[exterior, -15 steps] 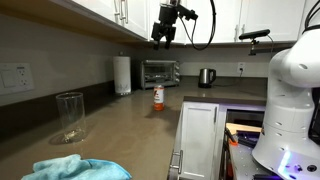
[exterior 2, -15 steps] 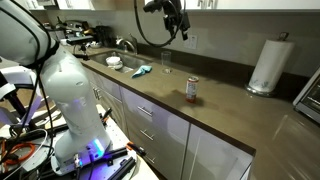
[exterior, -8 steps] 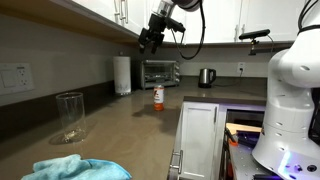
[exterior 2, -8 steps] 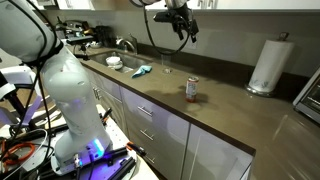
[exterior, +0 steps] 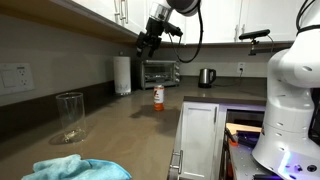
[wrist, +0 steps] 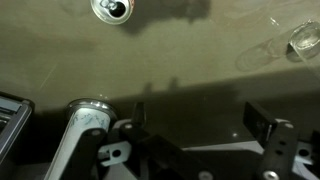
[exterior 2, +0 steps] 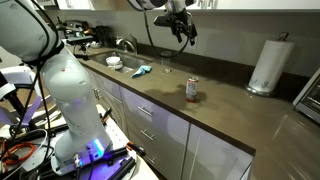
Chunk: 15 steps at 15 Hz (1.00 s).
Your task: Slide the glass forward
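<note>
The tall clear glass (exterior: pixel 70 116) stands on the brown counter near a blue cloth; it also shows in an exterior view (exterior 2: pixel 166 63) and at the top right of the wrist view (wrist: pixel 303 38). My gripper (exterior: pixel 148 44) hangs high over the counter, well above and apart from the glass, also seen in an exterior view (exterior 2: pixel 184 32). In the wrist view the gripper (wrist: pixel 196 112) is open and empty. The small white can with the orange label (exterior: pixel 157 96) stands mid-counter, seen from above in the wrist view (wrist: pixel 112 10).
A paper towel roll (exterior: pixel 121 75), a toaster oven (exterior: pixel 160 72) and a kettle (exterior: pixel 205 77) stand at the far end of the counter. A blue cloth (exterior: pixel 75 168) lies near the glass. A sink with a faucet (exterior 2: pixel 122 47) lies beyond the cloth.
The gripper has moved along the counter toward the glass side, staying high above the surface. Its jaws stay open. The glass and can have not moved.
</note>
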Motion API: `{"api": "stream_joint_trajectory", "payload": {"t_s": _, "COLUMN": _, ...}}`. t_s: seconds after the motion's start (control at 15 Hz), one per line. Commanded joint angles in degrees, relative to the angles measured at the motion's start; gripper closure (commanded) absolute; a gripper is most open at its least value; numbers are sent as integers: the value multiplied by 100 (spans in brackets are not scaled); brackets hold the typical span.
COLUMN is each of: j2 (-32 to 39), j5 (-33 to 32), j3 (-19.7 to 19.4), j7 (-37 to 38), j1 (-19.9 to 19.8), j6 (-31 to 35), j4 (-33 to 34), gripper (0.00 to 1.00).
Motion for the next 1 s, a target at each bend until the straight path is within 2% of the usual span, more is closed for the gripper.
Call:
{"api": "stream_joint_trajectory", "payload": {"t_s": 0.0, "j2": 224, "j5": 105, "j3": 3, "j7": -72, "j1": -13, "j6": 509, "j4": 26, "gripper": 0}}
{"api": "stream_joint_trajectory", "payload": {"t_s": 0.07, "j2": 415, "j5": 172, "j3": -92, "j7": -211, "j1": -4, "j6": 683, "j4": 194, "gripper": 0}}
{"api": "stream_joint_trajectory", "payload": {"t_s": 0.47, "j2": 1019, "j5": 408, "j3": -104, "j7": -302, "j1": 162, "j6": 1649, "j4": 368, "gripper": 0}}
{"api": "stream_joint_trajectory", "payload": {"t_s": 0.93, "j2": 1735, "j5": 1475, "j3": -154, "j7": -943, "j1": 710, "j6": 2263, "j4": 634, "gripper": 0}}
